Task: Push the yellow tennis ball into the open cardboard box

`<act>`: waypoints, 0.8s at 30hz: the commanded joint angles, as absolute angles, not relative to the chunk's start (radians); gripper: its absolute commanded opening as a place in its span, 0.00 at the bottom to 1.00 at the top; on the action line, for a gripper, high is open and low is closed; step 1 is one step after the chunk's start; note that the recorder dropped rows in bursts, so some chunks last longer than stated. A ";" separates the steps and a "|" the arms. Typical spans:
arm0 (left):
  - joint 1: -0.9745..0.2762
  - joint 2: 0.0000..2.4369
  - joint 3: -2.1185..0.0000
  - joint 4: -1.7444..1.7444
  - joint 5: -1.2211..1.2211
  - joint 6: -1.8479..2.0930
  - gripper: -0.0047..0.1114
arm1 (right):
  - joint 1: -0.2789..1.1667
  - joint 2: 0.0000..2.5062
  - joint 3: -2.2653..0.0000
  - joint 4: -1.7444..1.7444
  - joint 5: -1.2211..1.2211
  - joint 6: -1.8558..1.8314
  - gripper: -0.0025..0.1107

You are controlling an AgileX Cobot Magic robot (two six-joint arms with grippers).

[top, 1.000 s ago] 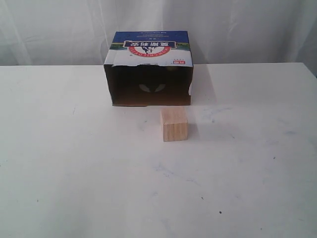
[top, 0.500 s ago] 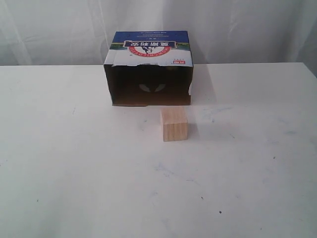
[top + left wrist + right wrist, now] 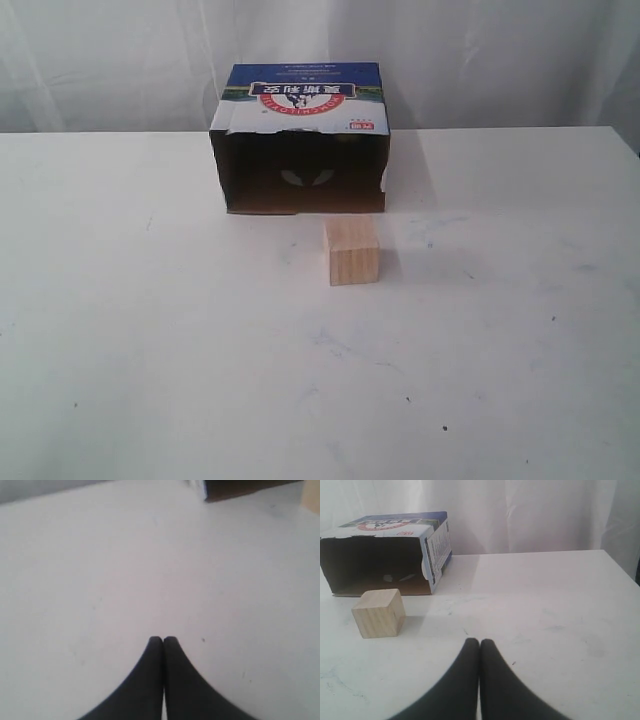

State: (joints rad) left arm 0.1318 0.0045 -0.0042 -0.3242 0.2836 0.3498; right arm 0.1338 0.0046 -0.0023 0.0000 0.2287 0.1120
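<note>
The left pincer (image 3: 163, 640) is closed; its two dark fingers touch at the tips and hold nothing. The right pincer (image 3: 479, 641) is closed in the same way, also with nothing in it. Both hang over the bare white table (image 3: 150, 350).

The outside view shows no pincer, only the box (image 3: 300, 140) and the cube (image 3: 352, 251) just before its open front, apart from it.

The right wrist view shows the cube (image 3: 378, 613) ahead of the right pincer and off to one side, well apart from the fingertips, and the box (image 3: 385, 555) further behind it, with its dark hollow open towards the pincer.

The left wrist view catches only a corner of the box (image 3: 250, 487) and an edge of the cube (image 3: 312, 500), both far ahead of the left pincer.

The ball appears in no view, so I cannot tell where it is.
</note>
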 commanded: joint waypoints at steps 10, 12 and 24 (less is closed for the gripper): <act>0.126 0.000 0.000 -0.181 0.307 0.083 0.04 | 0.138 0.000 0.000 0.000 0.219 0.110 0.02; 0.126 0.000 0.000 -0.181 0.307 0.083 0.04 | 0.138 0.000 0.000 0.000 0.219 0.110 0.02; 0.126 0.000 0.000 -0.181 0.307 0.084 0.04 | 0.138 0.000 0.000 0.000 0.374 0.188 0.02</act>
State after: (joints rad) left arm 0.1318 0.0045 -0.0025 -0.1790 0.3032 0.0911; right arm 0.1338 0.0046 -0.0005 0.0000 0.3578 0.1414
